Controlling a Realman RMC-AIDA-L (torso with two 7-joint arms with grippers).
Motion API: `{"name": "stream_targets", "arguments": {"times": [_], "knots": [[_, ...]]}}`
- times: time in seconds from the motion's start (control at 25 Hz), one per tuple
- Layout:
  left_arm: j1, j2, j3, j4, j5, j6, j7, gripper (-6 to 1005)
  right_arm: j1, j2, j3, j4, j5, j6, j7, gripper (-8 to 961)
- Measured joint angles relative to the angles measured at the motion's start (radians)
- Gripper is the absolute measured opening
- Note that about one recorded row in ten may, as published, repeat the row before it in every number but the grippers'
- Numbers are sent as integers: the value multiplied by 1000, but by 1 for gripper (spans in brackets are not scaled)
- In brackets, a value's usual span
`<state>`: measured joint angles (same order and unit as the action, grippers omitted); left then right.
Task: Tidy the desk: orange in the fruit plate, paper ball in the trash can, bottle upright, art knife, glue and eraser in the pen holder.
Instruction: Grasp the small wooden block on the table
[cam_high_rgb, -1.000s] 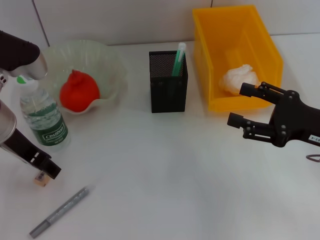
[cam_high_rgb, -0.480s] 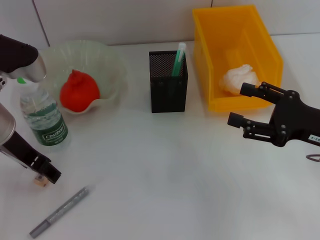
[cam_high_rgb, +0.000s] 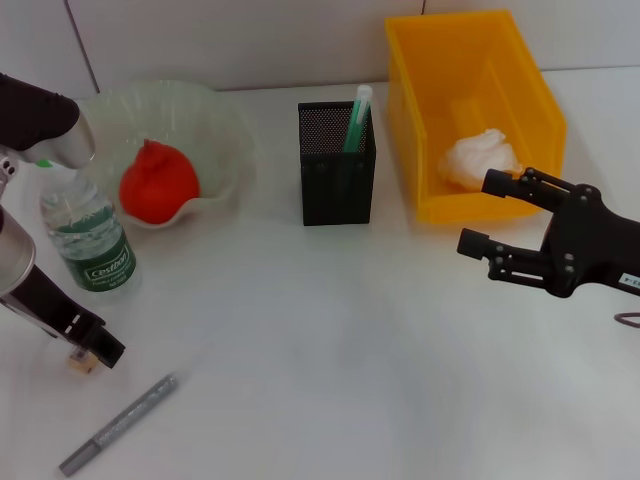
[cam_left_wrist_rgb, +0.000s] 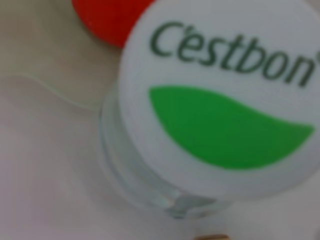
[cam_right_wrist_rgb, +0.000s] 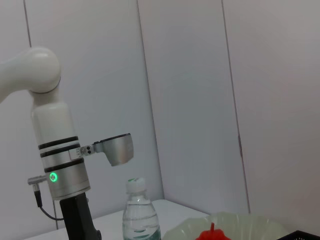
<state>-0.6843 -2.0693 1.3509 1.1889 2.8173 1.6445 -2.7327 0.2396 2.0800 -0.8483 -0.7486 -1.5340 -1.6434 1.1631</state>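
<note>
1. Progress is more than half, as far as you can see. The orange (cam_high_rgb: 157, 181) lies in the fruit plate (cam_high_rgb: 222, 125), and the paper ball (cam_high_rgb: 478, 158) lies in the yellow trash can (cam_high_rgb: 535, 95).
2. The bottle (cam_high_rgb: 86, 228) stands upright, just beside the plate. In the left wrist view its cap (cam_left_wrist_rgb: 220, 95) fills the picture, so the camera looks straight down on it.
3. The pen holder (cam_high_rgb: 337, 165) stands between plate and can. You see one green and white stick (cam_high_rgb: 356, 118) in it; I judge it is the glue, but I cannot be sure.
4. Two things are left on the table. The small eraser (cam_high_rgb: 81, 362) lies near the front left edge, and the grey art knife (cam_high_rgb: 118, 425) lies a little nearer to you, apart from it.
5. The left gripper (cam_high_rgb: 95, 350) is low at the eraser, touching it or almost. Its fingers are hidden, so you cannot tell if they are apart or together.
6. The right gripper (cam_high_rgb: 492, 213) hovers in front of the can with fingers apart and holds nothing.
7. The eraser seems to be the step in hand; the knife comes after.
</note>
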Motion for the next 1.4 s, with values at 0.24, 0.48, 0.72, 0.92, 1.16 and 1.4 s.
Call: {"name": "stream_targets", "arguments": {"times": [0.24, 0.48, 0.72, 0.92, 1.16, 1.4], "knots": [[2, 0, 1, -2, 1, -6, 0, 767, -1, 0, 0, 0, 0, -1, 0, 832], [2, 0, 1, -25, 6, -11, 2, 766, 1, 2, -4, 0, 1, -2, 0, 832], [4, 0, 1, -26, 7, -28, 4, 764, 2, 2, -3, 0, 3, -3, -1, 832], [3, 0, 2, -27, 8, -42, 3, 763, 3, 2, -4, 0, 1, -2, 0, 832], [-2, 0, 4, -41, 8, -48, 2, 762, 5, 2, -4, 0, 1, 0, 0, 832], [-5, 0, 4, -49, 8, -49, 2, 761, 7, 2, -5, 0, 0, 3, 0, 832]]}}
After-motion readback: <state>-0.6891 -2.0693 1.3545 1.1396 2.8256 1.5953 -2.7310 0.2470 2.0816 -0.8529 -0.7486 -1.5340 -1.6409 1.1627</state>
